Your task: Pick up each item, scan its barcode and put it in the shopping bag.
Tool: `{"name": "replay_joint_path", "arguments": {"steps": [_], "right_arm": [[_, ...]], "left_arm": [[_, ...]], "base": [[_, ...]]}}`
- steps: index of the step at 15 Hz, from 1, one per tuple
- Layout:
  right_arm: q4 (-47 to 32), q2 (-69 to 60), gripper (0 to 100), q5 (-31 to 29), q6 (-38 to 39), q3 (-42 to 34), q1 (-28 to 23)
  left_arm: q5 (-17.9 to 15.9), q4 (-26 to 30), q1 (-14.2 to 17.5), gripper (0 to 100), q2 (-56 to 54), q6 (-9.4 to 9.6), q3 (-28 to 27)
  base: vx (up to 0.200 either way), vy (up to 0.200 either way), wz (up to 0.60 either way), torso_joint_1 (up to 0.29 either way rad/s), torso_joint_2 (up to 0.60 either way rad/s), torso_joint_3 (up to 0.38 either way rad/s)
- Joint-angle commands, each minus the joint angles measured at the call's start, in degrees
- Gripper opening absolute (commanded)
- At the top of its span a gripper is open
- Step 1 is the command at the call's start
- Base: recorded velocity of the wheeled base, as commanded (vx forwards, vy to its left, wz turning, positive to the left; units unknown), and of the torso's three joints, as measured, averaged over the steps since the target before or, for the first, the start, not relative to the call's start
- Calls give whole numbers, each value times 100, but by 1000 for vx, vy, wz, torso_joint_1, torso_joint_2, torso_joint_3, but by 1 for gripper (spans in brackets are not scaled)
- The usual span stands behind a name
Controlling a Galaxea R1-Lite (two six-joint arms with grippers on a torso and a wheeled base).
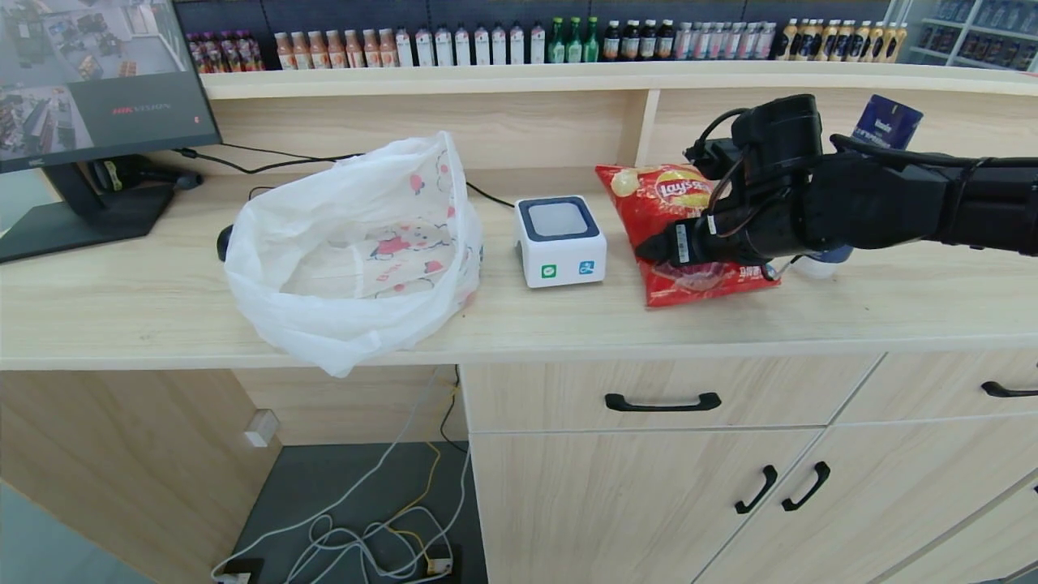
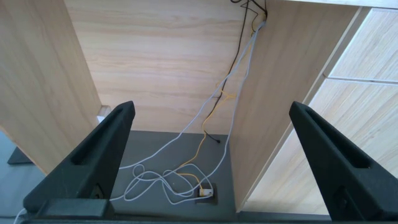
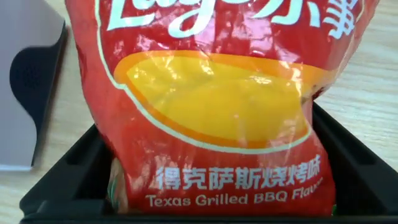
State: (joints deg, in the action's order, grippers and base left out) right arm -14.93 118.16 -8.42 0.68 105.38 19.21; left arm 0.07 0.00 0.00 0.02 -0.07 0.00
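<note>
A red chips bag (image 1: pixel 673 219) lies on the wooden counter (image 1: pixel 122 300), just right of the white barcode scanner (image 1: pixel 561 239). My right gripper (image 1: pixel 705 259) is down at the bag's lower half, one finger on each side. From the right wrist the chips bag (image 3: pixel 211 112) sits loosely between the two open black fingers (image 3: pixel 62 168) of the right gripper (image 3: pixel 211 186), with the scanner (image 3: pixel 25 81) beside it. The white shopping bag (image 1: pixel 357 243) stands open at the counter's left. My left gripper (image 2: pixel 211 112) hangs open and holds nothing, low beside the cabinet.
A blue package (image 1: pixel 888 120) stands behind my right arm. A monitor (image 1: pixel 89 73) occupies the far left, with a black mouse (image 1: pixel 225 242) by the shopping bag. A raised shelf (image 1: pixel 568 81) backs the counter. Cables (image 2: pixel 180 180) lie on the floor below.
</note>
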Motion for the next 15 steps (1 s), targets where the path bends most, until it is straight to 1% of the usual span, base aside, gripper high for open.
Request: {"name": "replay_joint_path", "arguments": {"steps": [1, 2, 3, 5, 8, 15], "right_arm": [[184, 49, 100, -160, 108, -8, 4], [702, 172, 100, -379, 231, -79, 30], [1063, 207, 0, -511, 222, -228, 39], [1485, 181, 0, -581, 231, -518, 48], [1520, 75, 0, -573, 318, -694, 135], [1546, -65, 0, -573, 380, -667, 127]], "left_arm": [[1, 0, 0, 100, -2, -1, 0], [1, 0, 0, 100, -2, -1, 0], [1, 0, 0, 100, -2, -1, 0], [1, 0, 0, 100, -2, -1, 0], [1, 0, 0, 100, -2, -1, 0], [1, 0, 0, 100, -2, -1, 0]], "base": [[0, 0, 0, 0, 0, 0], [0, 0, 0, 0, 0, 0], [0, 0, 0, 0, 0, 0], [0, 0, 0, 0, 0, 0], [0, 0, 0, 0, 0, 0], [0, 0, 0, 0, 0, 0]]}}
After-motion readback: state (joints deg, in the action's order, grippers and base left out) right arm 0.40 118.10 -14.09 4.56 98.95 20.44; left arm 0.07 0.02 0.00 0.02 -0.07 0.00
